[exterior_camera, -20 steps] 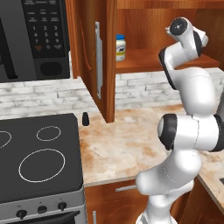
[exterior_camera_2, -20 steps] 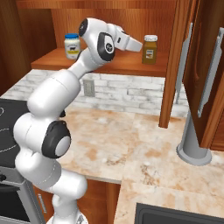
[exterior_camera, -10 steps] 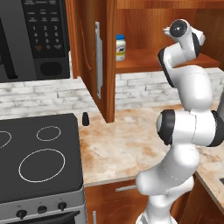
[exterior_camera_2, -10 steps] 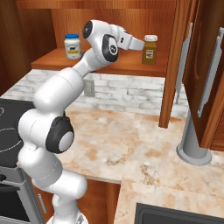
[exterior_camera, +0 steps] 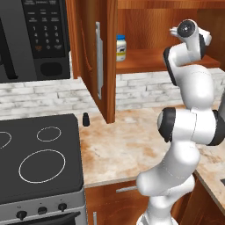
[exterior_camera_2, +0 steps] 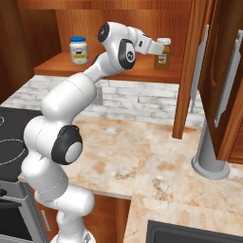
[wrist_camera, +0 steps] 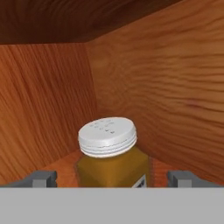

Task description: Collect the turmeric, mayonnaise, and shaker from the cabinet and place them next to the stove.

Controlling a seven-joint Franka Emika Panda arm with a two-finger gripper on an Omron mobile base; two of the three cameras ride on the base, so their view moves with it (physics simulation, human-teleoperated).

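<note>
The turmeric (wrist_camera: 113, 168), a mustard-brown jar with a pale lid, stands in the back right corner of the cabinet shelf (exterior_camera_2: 57, 66). My gripper (wrist_camera: 113, 179) is open, with one fingertip (wrist_camera: 43, 178) on each side of the jar and apart from it. In the right base view the gripper (exterior_camera_2: 160, 45) reaches the turmeric (exterior_camera_2: 163, 56) from the left. The mayonnaise (exterior_camera_2: 79, 50), white with a blue lid, stands at the shelf's left end; it shows as the mayonnaise (exterior_camera: 121, 48) in the left base view. The black shaker (exterior_camera: 86, 119) stands on the counter beside the stove (exterior_camera: 39, 162).
The cabinet door (exterior_camera: 94, 61) hangs open with its silver handle facing out, left of the shelf. A black microwave (exterior_camera: 35, 39) hangs above the stove. A grey post (exterior_camera_2: 209, 152) rises from the marble counter (exterior_camera_2: 118, 152) at the right, near a dark sink (exterior_camera_2: 190, 232).
The arm has stretched further into the cabinet, bringing the open hand right up to the turmeric. The jars and shaker have not moved.
</note>
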